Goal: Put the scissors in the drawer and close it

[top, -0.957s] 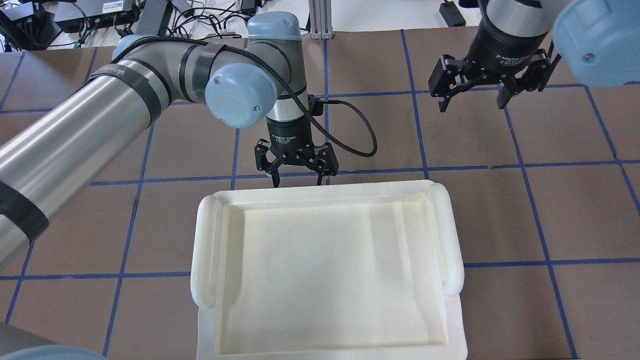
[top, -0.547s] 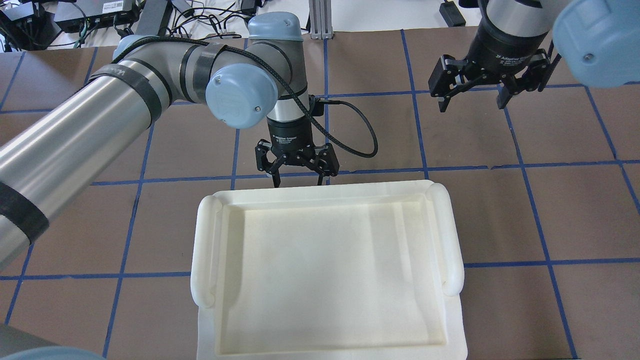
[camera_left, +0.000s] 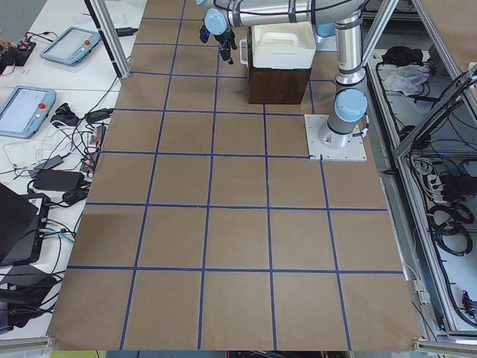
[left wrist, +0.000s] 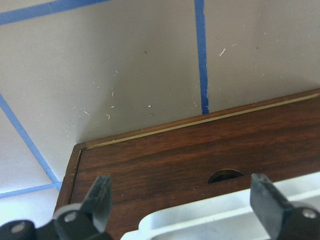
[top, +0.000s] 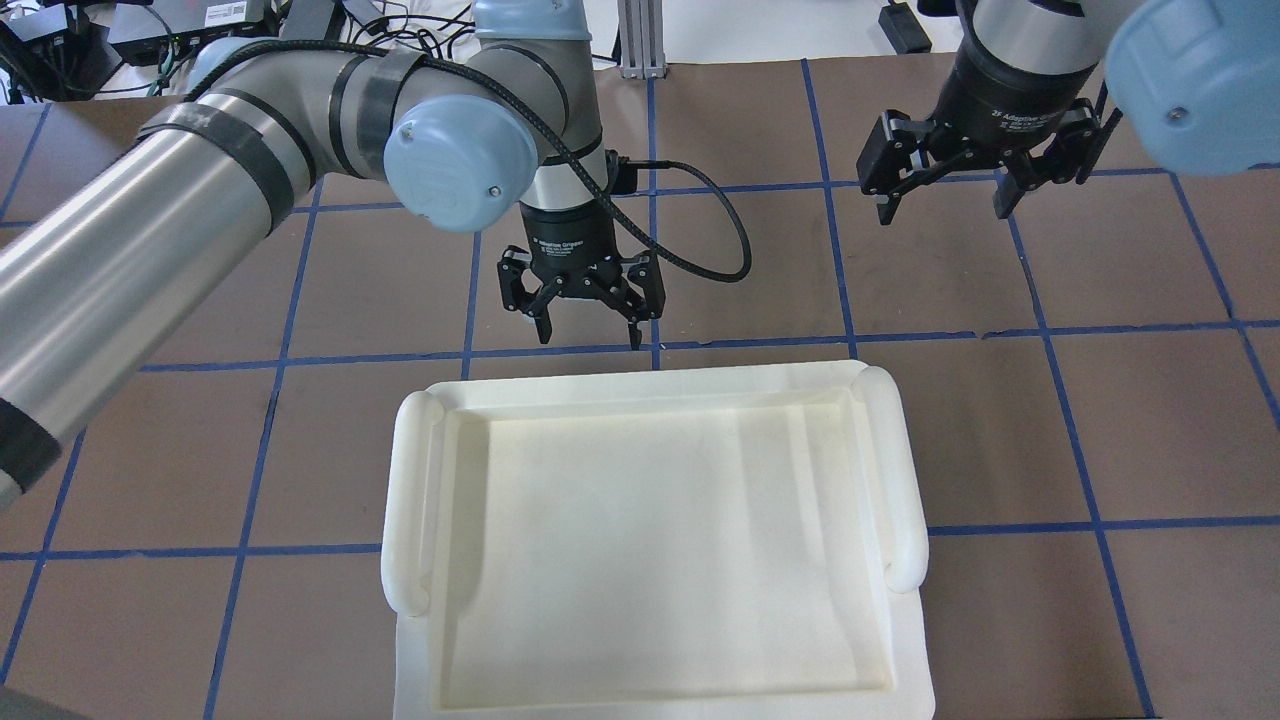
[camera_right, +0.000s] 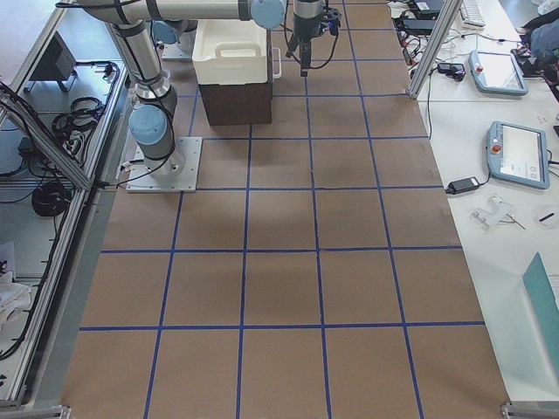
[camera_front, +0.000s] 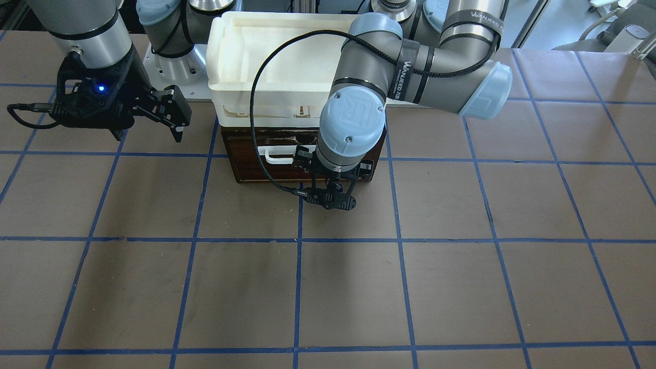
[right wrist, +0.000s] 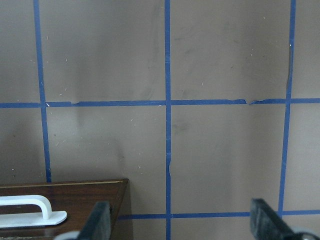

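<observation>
Left gripper [top: 590,335] hangs pointing down, just past the far edge of the white tray [top: 410,500], over the table [top: 1100,420]. Its fingers are spread wide with nothing between them. From the front-facing view its wrist sits right in front of the drawer [camera_front: 246,166], over the end of the white bar handle [camera_front: 277,152] on the robot's left. The left wrist view shows both fingertips either side of the dark brown front, a round hole in the wood and the handle's edge below it. Can't tell whether the fingers touch the front.

The drawer sits under the white tray at the robot's side of the table. Only its dark front and handle show, and from overhead nothing of it pokes out past the tray edge.

Right gripper [top: 944,205] hovers above the table, well off to the robot's right of the drawer, jaws wide, empty. Its wrist view has blue tape lines [right wrist: 167,100] and one corner of the drawer front with a handle end.
</observation>
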`<move>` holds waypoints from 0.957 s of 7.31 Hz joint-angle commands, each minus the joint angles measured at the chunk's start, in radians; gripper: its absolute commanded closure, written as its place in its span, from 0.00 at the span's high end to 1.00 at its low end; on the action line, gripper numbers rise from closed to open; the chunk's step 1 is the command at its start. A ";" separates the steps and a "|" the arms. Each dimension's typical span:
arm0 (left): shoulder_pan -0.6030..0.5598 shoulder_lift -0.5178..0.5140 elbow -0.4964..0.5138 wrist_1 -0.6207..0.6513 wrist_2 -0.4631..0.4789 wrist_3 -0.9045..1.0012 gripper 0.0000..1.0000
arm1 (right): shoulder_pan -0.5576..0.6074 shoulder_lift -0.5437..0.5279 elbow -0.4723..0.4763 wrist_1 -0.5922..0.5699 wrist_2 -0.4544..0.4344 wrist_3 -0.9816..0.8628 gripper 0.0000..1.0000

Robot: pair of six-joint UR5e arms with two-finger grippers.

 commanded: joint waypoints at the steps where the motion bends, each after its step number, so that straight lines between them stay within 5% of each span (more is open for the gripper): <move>1: 0.070 0.081 0.045 0.002 0.043 0.019 1.00 | 0.000 0.000 0.000 0.001 -0.001 -0.003 1.00; 5: 0.326 0.285 0.024 0.029 0.129 0.058 1.00 | 0.000 0.000 0.000 0.003 -0.001 -0.012 1.00; 7: 0.343 0.369 -0.026 0.044 0.129 0.064 1.00 | 0.000 0.000 0.000 0.001 -0.001 -0.012 1.00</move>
